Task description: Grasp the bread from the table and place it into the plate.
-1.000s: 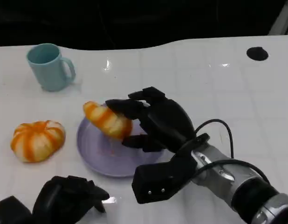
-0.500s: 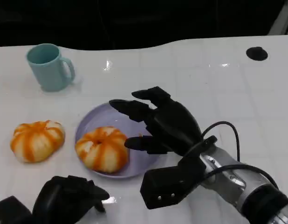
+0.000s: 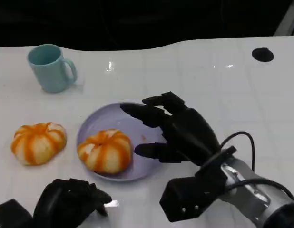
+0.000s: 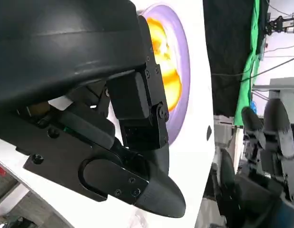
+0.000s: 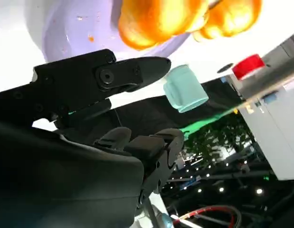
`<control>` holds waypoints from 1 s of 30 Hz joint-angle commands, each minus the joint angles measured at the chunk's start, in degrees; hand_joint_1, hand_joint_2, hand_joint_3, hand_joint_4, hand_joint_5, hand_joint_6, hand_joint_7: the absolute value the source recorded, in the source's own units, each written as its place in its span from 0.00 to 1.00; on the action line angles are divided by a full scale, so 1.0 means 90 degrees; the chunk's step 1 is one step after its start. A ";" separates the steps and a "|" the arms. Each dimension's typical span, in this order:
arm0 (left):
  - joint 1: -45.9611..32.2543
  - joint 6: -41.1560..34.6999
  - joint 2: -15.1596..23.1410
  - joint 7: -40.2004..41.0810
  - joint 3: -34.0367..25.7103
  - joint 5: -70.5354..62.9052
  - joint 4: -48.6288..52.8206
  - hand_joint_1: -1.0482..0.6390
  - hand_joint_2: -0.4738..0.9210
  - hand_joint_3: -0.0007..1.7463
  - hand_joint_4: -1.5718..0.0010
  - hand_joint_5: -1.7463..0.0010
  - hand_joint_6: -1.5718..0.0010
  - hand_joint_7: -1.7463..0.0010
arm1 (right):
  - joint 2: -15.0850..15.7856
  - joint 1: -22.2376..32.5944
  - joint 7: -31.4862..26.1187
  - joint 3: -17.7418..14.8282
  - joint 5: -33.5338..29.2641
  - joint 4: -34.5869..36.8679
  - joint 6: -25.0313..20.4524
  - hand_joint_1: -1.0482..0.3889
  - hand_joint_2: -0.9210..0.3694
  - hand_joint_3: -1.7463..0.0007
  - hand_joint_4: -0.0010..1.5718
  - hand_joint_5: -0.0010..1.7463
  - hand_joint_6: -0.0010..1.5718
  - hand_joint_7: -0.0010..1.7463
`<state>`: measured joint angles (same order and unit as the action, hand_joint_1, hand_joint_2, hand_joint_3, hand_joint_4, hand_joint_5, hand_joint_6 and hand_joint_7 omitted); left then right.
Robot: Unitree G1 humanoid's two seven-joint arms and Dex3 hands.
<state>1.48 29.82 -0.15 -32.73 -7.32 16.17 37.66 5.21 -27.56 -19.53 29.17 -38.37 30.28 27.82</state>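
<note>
One bread sits at the plate edge; right robot hand spread, empty

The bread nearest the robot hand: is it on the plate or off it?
On it. The bread lies on the purple plate, free of the right robot hand.

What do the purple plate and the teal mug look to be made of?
Purple plate: probably plastic or glazed ceramic, smooth with a soft sheen, thin rim. Teal mug: likely ceramic or plastic, even matte colour with thick walls. Neither can be told for sure.
</note>
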 commanded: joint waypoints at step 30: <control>0.0018 -0.0085 0.0067 0.0108 -0.0021 -0.0121 0.0026 0.00 0.96 0.00 0.48 0.07 0.00 0.86 | -0.0193 0.2847 0.3508 -0.1702 0.5213 -0.1911 0.1469 0.55 0.34 0.38 0.43 0.92 0.40 0.79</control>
<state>1.84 29.58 -0.17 -32.03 -7.25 14.81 37.75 3.25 -4.16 10.64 14.91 6.68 15.38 42.65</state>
